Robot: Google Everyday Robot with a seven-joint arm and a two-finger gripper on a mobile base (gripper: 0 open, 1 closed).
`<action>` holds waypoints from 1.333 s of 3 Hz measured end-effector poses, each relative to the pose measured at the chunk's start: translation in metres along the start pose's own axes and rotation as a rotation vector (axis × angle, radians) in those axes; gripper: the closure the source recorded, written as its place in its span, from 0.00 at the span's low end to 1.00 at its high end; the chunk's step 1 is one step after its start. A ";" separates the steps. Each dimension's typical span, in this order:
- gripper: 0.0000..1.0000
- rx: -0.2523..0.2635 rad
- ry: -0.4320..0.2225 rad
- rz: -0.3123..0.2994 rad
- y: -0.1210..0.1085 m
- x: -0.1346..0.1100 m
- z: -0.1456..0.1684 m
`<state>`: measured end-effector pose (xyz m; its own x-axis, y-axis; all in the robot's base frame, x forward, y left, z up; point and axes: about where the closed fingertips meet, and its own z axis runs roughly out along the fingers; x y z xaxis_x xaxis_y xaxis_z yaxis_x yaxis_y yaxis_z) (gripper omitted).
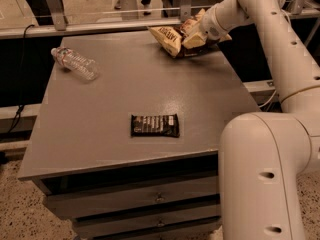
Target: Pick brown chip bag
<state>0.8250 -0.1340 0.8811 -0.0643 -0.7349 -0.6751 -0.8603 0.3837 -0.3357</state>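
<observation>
The brown chip bag (171,39) is crumpled and tilted at the far right of the grey table top (125,89), its cream-yellow end pointing left. It looks raised a little off the surface. My gripper (196,38) reaches in from the right on the white arm (260,14) and is shut on the bag's right side. The bag's dark middle panel is mostly hidden behind the gripper.
A small flat dark-brown bar wrapper (155,125) lies near the table's front middle. A clear plastic water bottle (75,63) lies on its side at the far left. A metal rail (100,26) runs behind the table. Drawers (155,199) sit below the top.
</observation>
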 end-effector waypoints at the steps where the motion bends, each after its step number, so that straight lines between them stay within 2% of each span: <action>1: 1.00 -0.006 -0.033 -0.014 0.001 -0.013 -0.013; 2: 1.00 -0.029 -0.114 -0.044 0.010 -0.043 -0.035; 4: 1.00 -0.141 -0.406 -0.127 0.059 -0.139 -0.121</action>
<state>0.7218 -0.0770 1.0350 0.2256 -0.4812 -0.8471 -0.9108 0.2045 -0.3588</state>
